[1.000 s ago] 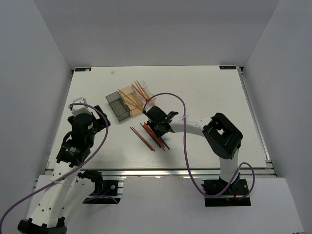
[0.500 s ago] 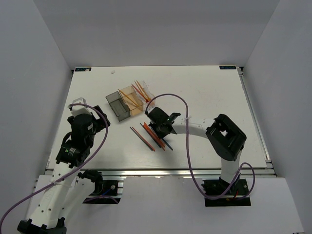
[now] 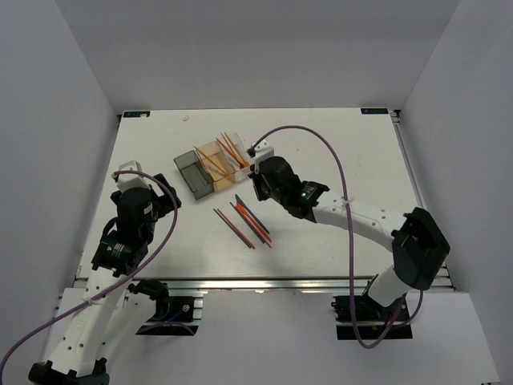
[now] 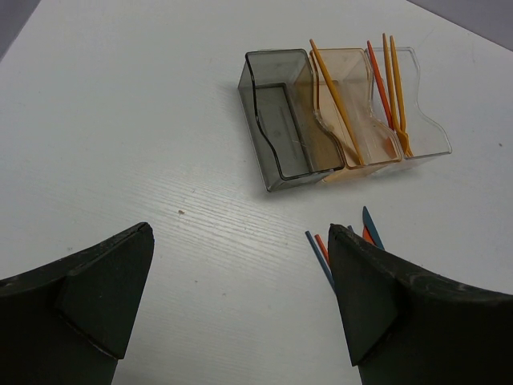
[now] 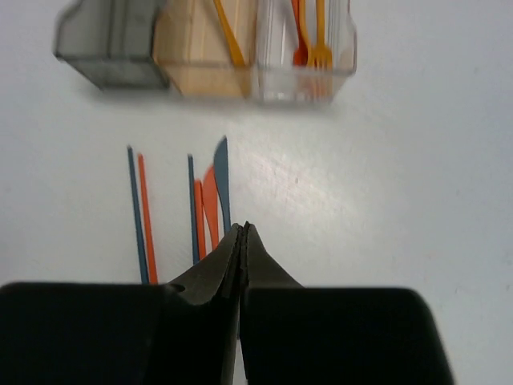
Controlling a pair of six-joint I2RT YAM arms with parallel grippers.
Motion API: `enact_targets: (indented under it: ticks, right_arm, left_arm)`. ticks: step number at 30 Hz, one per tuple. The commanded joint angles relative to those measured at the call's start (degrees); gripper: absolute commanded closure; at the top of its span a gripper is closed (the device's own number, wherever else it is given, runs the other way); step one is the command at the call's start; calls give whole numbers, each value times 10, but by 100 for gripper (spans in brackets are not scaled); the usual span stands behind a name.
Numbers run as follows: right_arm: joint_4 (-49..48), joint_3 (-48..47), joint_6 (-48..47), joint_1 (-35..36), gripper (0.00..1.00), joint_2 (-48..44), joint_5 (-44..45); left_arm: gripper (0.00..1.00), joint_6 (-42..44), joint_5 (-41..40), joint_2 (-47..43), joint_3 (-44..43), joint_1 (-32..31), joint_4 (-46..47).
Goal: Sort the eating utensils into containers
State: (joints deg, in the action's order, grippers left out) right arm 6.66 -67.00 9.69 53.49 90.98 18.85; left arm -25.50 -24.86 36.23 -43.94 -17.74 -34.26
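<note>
Apparently mid-sort: right end effector (image 5: 243, 233) pressed together, seemingly empty; slim orange and blue plastic utensils (image 5: 210, 204) lie loose on the tabletop (image 5: 385, 200) between it and the joined grey, amber and clear plastic bins (image 5: 200, 80); next, reopen and pick one.

The top view is bright and even, and the light seems to come from above. The white worktop (image 3: 337, 152) shows no glare, and the arms drop only soft, pale shadows on it. The walls look grey and dimmer.

In the left wrist view the containers (image 4: 345, 112) at 1 o'clock are sharp. The left tool (image 4: 240, 241) is dark, with slightly fuzzy fingers (image 4: 96, 297) at 7 and 5 o'clock.

In the right wrist view the containers at 12 o'clock are blurry, perhaps out of focus. The utensils (image 5: 208, 200) are a bit clearer. A pale shiny patch sits near the middle. The right tool (image 5: 242, 234) is black with no detail.
</note>
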Motion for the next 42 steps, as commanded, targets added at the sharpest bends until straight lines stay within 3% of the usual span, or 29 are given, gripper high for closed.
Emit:
enact_targets:
  ticks: [1,5,6,7,8,11,13,19,27,42]
  right_arm:
    - [-192,21,-28,-7,100,-30,2]
    - [-131,-106,-49,-19,100,45,-2]
    - [-88,-185,-49,-21,94,86,-7]
    - [13,-219,-45,-19,86,106,-3]
    - [53,-242,-31,-16,79,122,-2]
    - [138,-246,-16,-12,68,144,-21]
    - [192,-238,-12,-12,69,156,-31]
    - [206,-196,-20,-13,72,183,-92]
    - [227,-210,-36,-19,64,260,-110]
    - [232,-108,-29,-22,67,250,-130]
  left_arm:
    - [2,0,-6,-5,2,-1,3]
    - [2,0,-7,-5,2,-1,2]
    - [2,-1,-9,-6,2,-1,1]
    - [2,-2,-10,-7,1,-2,1]
    - [2,-2,-10,-9,2,-2,2]
    - [2,-1,-6,-12,3,-2,3]
    - [2,0,-5,-12,3,-2,5]
    - [2,1,-4,-12,3,-2,5]
    - [2,0,-4,-9,2,-3,6]
    - [2,2,1,-5,3,-3,7]
